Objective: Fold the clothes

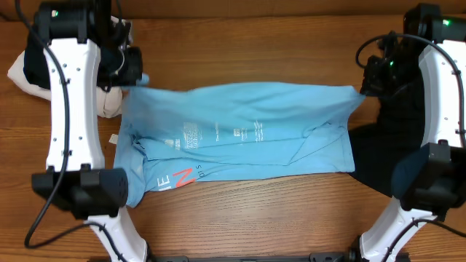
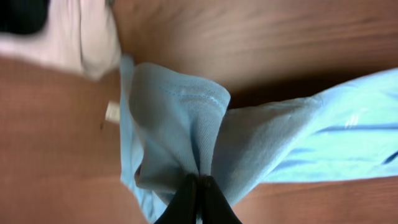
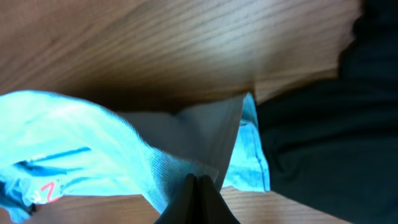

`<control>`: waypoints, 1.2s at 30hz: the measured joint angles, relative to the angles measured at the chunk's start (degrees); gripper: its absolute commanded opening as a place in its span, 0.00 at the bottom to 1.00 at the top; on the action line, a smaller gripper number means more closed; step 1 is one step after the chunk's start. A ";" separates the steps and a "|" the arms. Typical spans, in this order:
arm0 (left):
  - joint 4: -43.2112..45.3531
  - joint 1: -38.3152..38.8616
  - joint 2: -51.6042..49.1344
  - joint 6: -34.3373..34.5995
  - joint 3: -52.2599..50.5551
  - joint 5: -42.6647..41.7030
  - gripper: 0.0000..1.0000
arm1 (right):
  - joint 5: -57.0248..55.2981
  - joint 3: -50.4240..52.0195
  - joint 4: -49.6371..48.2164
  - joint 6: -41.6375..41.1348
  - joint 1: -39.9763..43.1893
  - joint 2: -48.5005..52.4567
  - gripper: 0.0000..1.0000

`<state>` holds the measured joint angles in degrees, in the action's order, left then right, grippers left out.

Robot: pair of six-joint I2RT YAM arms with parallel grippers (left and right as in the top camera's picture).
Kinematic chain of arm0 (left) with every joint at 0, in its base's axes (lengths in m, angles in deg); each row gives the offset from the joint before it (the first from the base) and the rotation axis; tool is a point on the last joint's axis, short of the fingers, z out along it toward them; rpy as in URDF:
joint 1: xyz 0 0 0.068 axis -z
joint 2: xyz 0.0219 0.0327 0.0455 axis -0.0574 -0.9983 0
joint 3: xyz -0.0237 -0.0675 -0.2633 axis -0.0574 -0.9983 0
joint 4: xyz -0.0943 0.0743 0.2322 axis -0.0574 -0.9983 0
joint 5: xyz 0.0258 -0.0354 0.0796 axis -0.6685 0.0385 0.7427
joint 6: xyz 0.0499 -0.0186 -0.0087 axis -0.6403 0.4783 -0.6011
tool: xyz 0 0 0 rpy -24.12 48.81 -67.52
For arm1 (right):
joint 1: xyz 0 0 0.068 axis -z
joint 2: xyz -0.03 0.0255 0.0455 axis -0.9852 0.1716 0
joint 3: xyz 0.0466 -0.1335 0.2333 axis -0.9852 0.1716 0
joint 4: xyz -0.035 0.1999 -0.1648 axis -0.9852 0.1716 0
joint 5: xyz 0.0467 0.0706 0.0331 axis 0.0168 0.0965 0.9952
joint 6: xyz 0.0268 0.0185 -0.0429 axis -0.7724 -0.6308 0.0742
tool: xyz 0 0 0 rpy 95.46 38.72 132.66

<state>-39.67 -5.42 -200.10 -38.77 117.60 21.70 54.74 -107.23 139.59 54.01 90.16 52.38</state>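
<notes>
**Blue shirt held at both far corners**

Two arms are counted, one down each side of the table (image 1: pixel 255 51), and two grippers. The left gripper (image 1: pixel 137 75) is clenched on a bunched corner of the sky-blue T-shirt (image 1: pixel 240 131). In the left wrist view the dark fingertips (image 2: pixel 186 199) are seen pressed together with blue cloth pinched between them. The right gripper (image 1: pixel 366 86) is likewise clamped on the opposite far corner, and a fold of the shirt is caught between its fingertips (image 3: pixel 208 199).

One blue T-shirt is counted, spread across the middle of the table, its far edge drawn between the two grips and its near edge lying on the wood. White lettering is shown across its middle and red lettering at the near left. One black garment (image 1: pixel 397 145) is laid at the right, and the shirt's right edge is met by it. One pale garment (image 1: pixel 20 75) is heaped at the far left. A dark patch beside it may be a second black piece, though most of it is hidden by the left arm. One small white label (image 1: pixel 114 140) is seen just off the shirt's left edge.

The surface is brown wood with visible grain. Bare wood is left along the far side beyond the shirt, and along the near side between the two arm bases. The left and right margins are taken up by the arms and the other garments.
</notes>
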 measured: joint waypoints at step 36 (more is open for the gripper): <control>18.95 0.00 6.40 4.96 -48.26 7.54 0.93 | -4.46 46.14 -32.33 -7.34 -0.33 -11.78 0.56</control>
<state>-20.72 -5.42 -193.70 -33.80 69.34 29.24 50.28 -61.09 107.27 46.66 89.83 40.60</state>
